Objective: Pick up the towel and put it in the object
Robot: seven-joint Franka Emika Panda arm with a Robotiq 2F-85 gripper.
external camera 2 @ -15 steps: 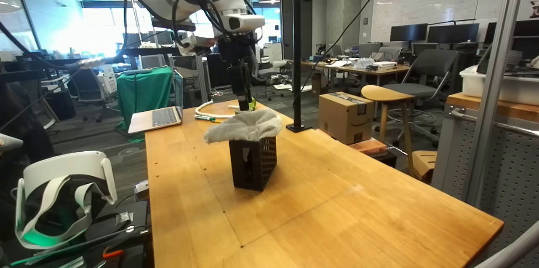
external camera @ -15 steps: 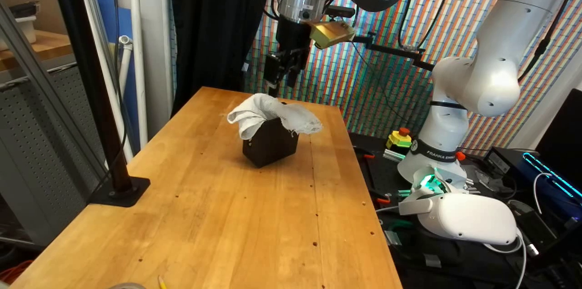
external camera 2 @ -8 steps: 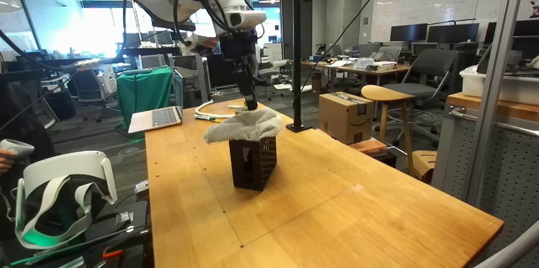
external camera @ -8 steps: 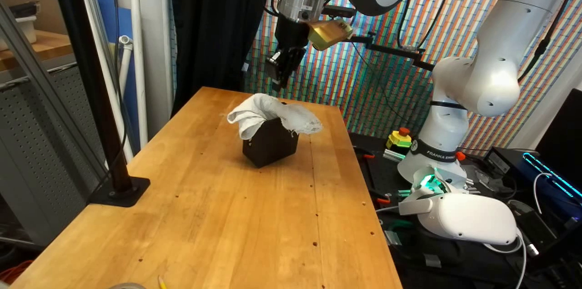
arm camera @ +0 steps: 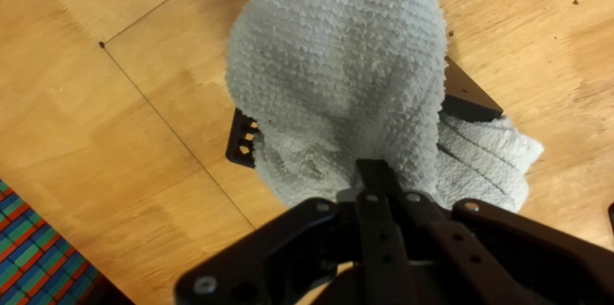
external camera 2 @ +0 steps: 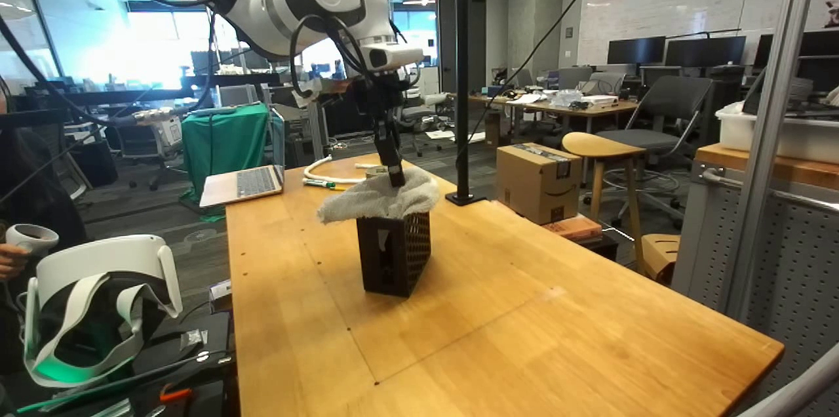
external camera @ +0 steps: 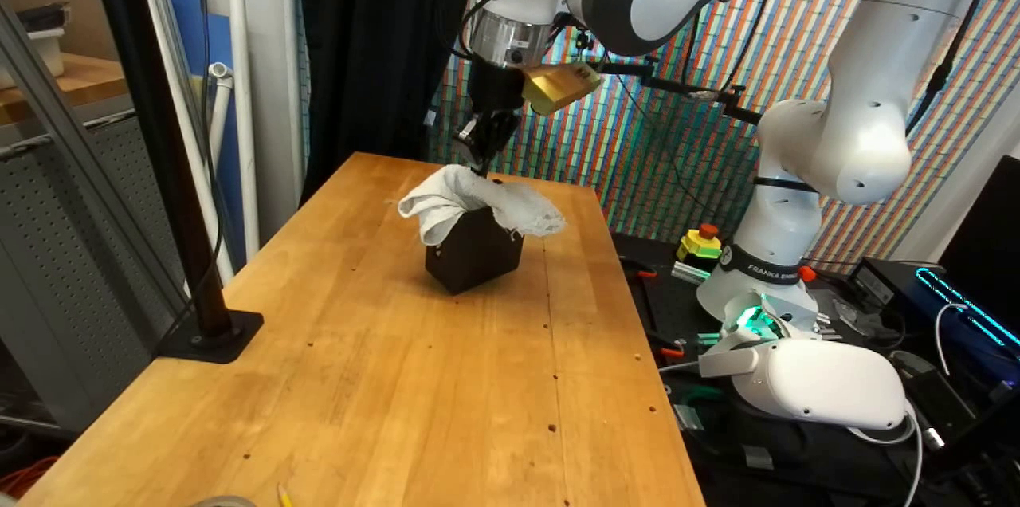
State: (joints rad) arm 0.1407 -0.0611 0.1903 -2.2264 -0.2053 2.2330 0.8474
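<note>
A light grey towel (external camera: 522, 208) is draped over the top of a black box (external camera: 474, 252) on the wooden table, its ends hanging past the rim in both exterior views. Perforated box walls (external camera 2: 419, 246) show under the cloth in an exterior view. In the wrist view the towel (arm camera: 336, 65) hides most of the box, apart from a holed corner (arm camera: 242, 139) and a dark edge. My gripper (arm camera: 376, 166) is shut, fingertips together, right over the towel's middle. The tips (external camera 2: 397, 178) touch the cloth. Whether any cloth is pinched between them is unclear.
A laptop (external camera 2: 246, 184) and a white cable-like item (external camera 2: 321, 174) lie toward one end of the table. A black post (external camera 2: 463, 76) rises at the table's edge. A pencil (external camera: 284, 495) lies near the same end as the laptop. A VR headset (external camera: 821, 383) rests beside the table.
A second ago the gripper stood open, higher up. Its fingers have come together, the hand has tilted, and it has come down toward the towel. Towel and box have not moved.
</note>
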